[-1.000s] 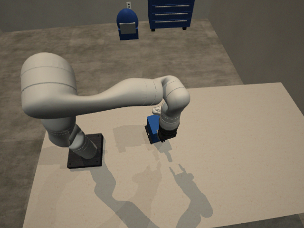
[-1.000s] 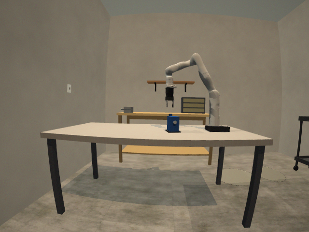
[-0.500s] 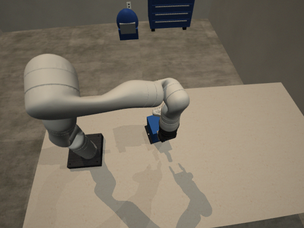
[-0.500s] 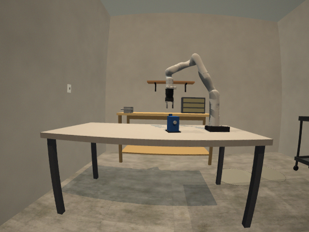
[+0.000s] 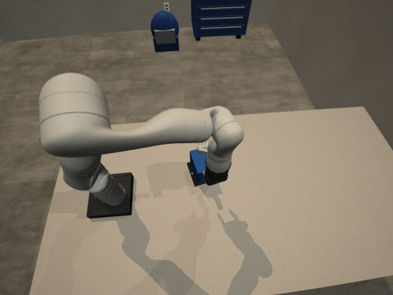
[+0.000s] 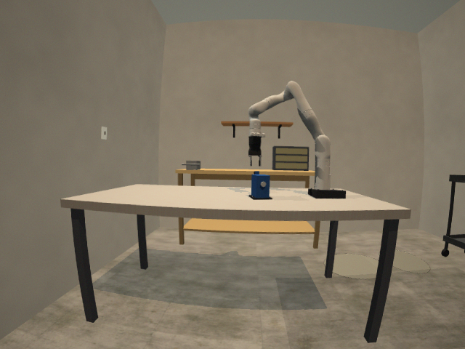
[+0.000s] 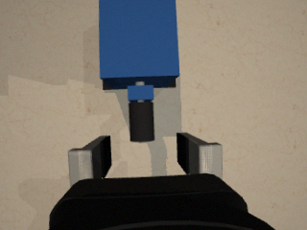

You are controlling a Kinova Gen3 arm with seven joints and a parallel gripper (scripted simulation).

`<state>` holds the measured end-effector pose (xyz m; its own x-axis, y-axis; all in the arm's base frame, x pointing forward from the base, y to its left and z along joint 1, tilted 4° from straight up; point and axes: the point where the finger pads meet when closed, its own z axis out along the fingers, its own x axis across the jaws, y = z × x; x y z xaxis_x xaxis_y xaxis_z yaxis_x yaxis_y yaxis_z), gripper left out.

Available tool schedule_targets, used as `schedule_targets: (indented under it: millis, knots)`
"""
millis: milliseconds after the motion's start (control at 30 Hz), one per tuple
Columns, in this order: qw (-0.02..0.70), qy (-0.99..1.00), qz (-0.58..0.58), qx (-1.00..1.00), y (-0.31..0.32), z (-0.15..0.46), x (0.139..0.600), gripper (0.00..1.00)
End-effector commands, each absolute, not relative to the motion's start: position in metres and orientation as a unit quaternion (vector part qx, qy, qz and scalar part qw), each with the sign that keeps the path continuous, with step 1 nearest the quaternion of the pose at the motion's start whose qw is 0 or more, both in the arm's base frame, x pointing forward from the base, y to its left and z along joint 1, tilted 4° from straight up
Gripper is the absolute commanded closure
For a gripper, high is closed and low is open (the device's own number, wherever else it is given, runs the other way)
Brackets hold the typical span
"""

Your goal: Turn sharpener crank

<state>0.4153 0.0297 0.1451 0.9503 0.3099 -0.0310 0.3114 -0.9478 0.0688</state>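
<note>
The blue box-shaped sharpener (image 5: 196,165) (image 6: 259,186) (image 7: 137,22) stands on the beige table (image 5: 301,174) (image 6: 168,198). Its crank (image 6: 263,184) (image 7: 141,122) sits on the side facing away from the exterior camera. In the wrist view the crank shows as a small blue arm with a dark cylindrical handle sticking out from the box. My gripper (image 6: 254,162) (image 7: 144,149) is open and empty. It hangs pointing straight down, well above the sharpener, and the crank handle lies below and between the fingers. In the top view the arm's wrist hides the fingers and most of the crank side.
The arm's black base plate (image 5: 109,203) (image 6: 326,193) is mounted on the table beside the sharpener. Off the table stand a blue drawer cabinet (image 5: 220,17), a wooden bench (image 6: 244,171) behind, and a black cart (image 6: 456,210) at the right.
</note>
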Motion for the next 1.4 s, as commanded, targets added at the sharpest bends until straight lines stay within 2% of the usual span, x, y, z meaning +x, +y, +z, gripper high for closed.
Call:
schedule_targets:
  millis: [0,1367]
  knots:
    - [0.036,0.158,-0.012,0.987,0.03,0.14,0.414,0.03]
    - [0.036,0.158,-0.012,0.987,0.029,0.125,0.414,0.03]
